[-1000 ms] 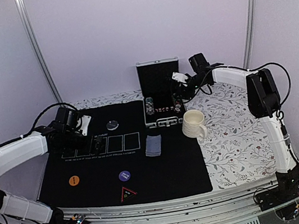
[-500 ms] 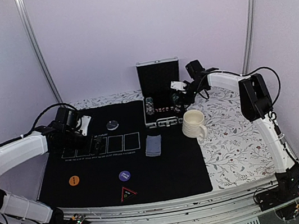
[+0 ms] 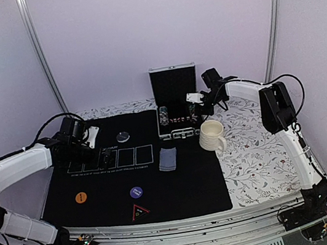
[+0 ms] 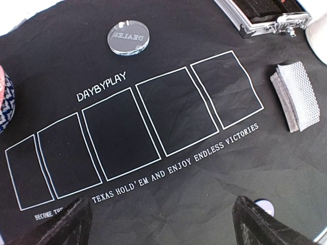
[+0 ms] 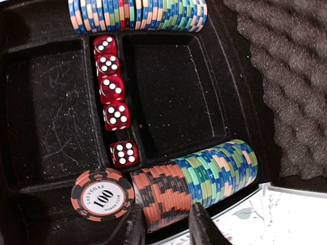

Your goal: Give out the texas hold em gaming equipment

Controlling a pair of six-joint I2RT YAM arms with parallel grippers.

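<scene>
chip row (image 5: pixel 204 176): in case tray (image 5: pixel 46 102). right gripper (image 5: pixel 167 220) jaws straddle its orange end, grip uncertain. left gripper (image 4: pixel 161 217) jaws wide, empty, over mat (image 4: pixel 286 168). risk: partial pinch fans chips, spilling them.

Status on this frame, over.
Left end effector open above mat. Right end effector straddles orange poker chips in case; grip unconfirmed. Nothing obstructing.

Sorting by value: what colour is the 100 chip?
100 chip: orange-and-black rim, white centre; right wrist view.

Dealer button (image 4: pixel 127 37) and card stack (image 4: pixel 299 96) lie on black mat (image 4: pixel 168 204).
</scene>
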